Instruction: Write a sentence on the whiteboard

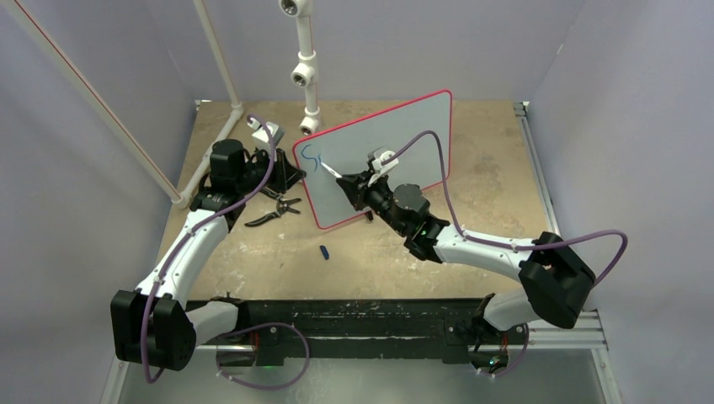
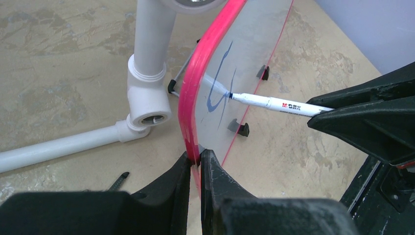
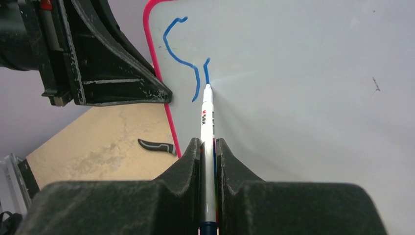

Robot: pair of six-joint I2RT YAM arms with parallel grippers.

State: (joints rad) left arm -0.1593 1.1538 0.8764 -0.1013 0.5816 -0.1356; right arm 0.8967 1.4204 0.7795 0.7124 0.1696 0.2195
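Observation:
The whiteboard (image 1: 421, 126) stands tilted on the table, pale with a thin red frame. My left gripper (image 2: 196, 155) is shut on its red left edge (image 2: 188, 98). The right gripper (image 3: 208, 143) is shut on a white marker (image 3: 207, 117), whose tip touches the board near the top left corner. The sentence (image 3: 182, 58) stands as a blue "S" and a short stroke beside it, also seen in the left wrist view as blue strokes (image 2: 215, 100). From above, the marker (image 1: 330, 170) points left at the blue writing (image 1: 313, 157).
A white pipe frame (image 1: 305, 67) rises behind the board, with a joint (image 2: 149, 73) close to its left edge. Black-handled pliers (image 1: 276, 210) lie left of the board. A small blue cap (image 1: 324, 251) lies in front. Walls close in on three sides.

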